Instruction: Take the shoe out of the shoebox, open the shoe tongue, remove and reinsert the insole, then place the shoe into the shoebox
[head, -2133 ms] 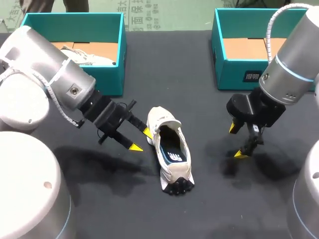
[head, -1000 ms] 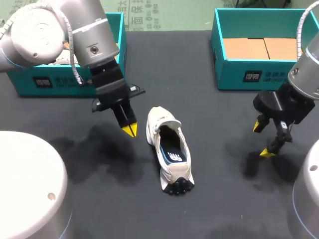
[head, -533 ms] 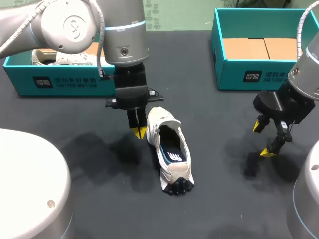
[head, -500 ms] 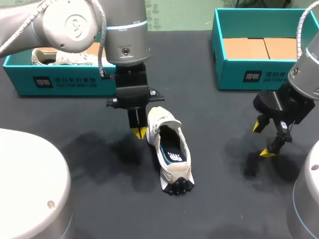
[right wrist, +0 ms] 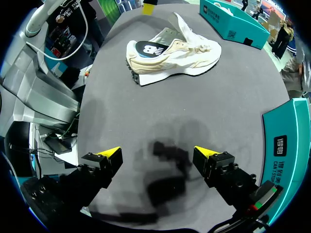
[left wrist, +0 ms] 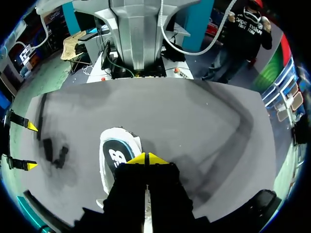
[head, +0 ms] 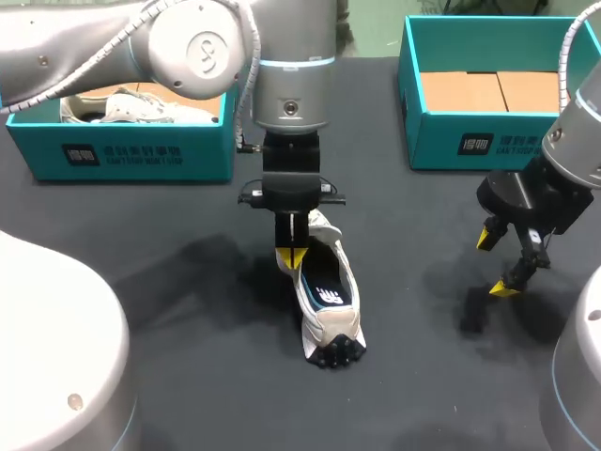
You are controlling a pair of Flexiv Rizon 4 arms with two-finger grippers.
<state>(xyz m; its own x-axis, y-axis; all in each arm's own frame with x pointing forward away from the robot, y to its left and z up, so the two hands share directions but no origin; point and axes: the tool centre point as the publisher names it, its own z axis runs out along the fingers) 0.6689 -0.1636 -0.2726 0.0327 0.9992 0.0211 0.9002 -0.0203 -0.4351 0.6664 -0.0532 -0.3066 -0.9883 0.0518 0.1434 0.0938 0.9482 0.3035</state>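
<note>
Shoe (head: 326, 299) now lies under left gripper (head: 292, 257), jaws together; right gripper (head: 495, 263) stays spread.

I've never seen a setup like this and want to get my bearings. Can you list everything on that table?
Shoe: one, cream-white, lying mid-table.
Insole: one, dark with a white logo, inside that shoe.
Second shoe: one, cream-white, in the left shoebox.
Left shoebox: one, teal, far left of the table.
Right shoebox: one, teal, far right, brown cardboard floor showing.
Table: one, black.
Left gripper: one, yellow tips shut together, over the shoe's opening.
Right gripper: one, yellow tips open, holding nothing, above the table right of the shoe.
</note>
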